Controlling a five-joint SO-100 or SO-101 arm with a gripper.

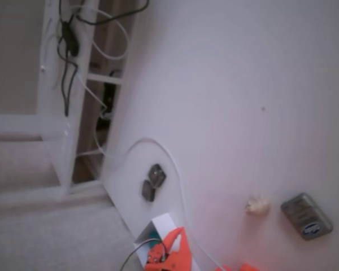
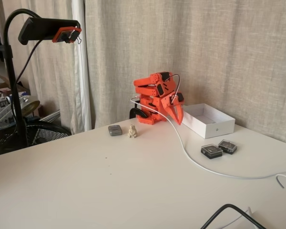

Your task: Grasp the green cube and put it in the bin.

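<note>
In a fixed view from above, the white bin [image 1: 165, 221] sits at the bottom edge. A teal-green patch of the green cube [image 1: 152, 232] shows inside it, partly covered by the arm. My orange gripper [image 1: 180, 233] hangs over the bin's near side. In the fixed view from the side, the arm is folded back and the gripper [image 2: 179, 120] points down just left of the bin [image 2: 214, 127]. Its fingertips meet with nothing between them. The bin's walls hide the cube in that view.
Two dark grey square pieces [image 2: 211, 151] [image 2: 227, 146] lie in front of the bin, also in the view from above [image 1: 156, 175] [image 1: 148, 191]. A grey tin [image 2: 115, 130] and a small figurine [image 2: 132, 131] stand left of the arm. A white cable [image 2: 190, 160] crosses the table.
</note>
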